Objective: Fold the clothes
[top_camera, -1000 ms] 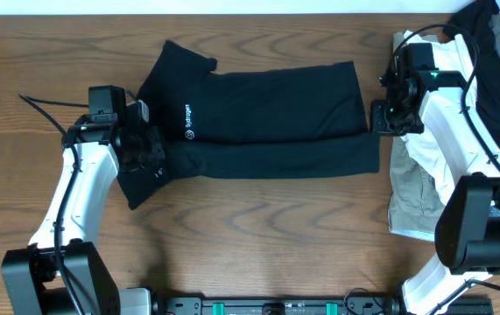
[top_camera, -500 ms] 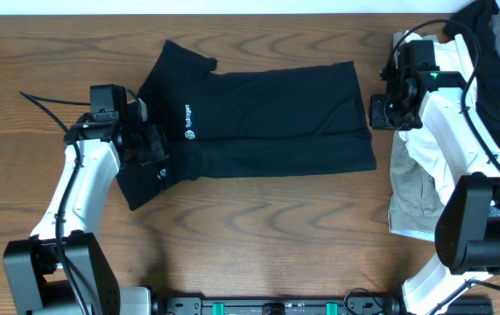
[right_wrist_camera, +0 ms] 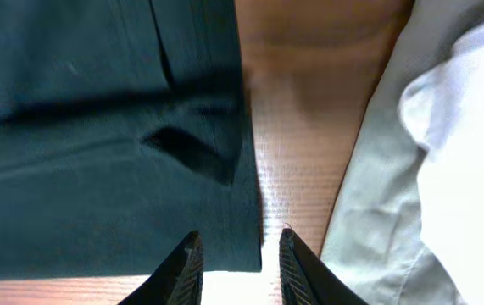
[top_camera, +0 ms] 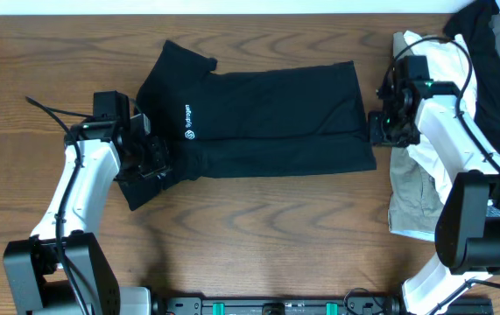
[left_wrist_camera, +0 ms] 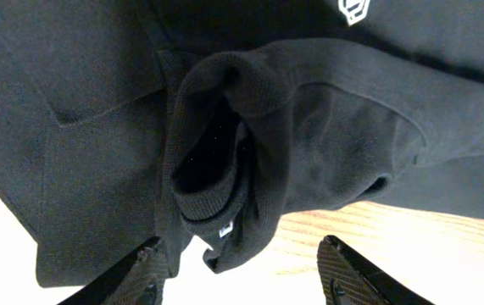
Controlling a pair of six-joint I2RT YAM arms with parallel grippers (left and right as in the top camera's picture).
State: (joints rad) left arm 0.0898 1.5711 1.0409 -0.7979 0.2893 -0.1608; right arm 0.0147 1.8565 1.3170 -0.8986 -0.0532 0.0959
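While the shirt (top_camera: 276,105) lies folded on the tabletop (top_camera: 258,223), we see the left pincer (left_wrist_camera: 242,254) apart at its sleeve (top_camera: 137,191), the right pincer (right_wrist_camera: 239,241) apart at its hem (top_camera: 356,105).

The overhead view looks straight down on the worktop (top_camera: 258,229); each wrist view, seemingly tilted, hugs one end of the shirt (top_camera: 267,122).

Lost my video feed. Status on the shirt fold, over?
Left end effector open, right end effector open, empty. Black polo shirt folded lengthwise, flat on table. Pale garments near its hem.
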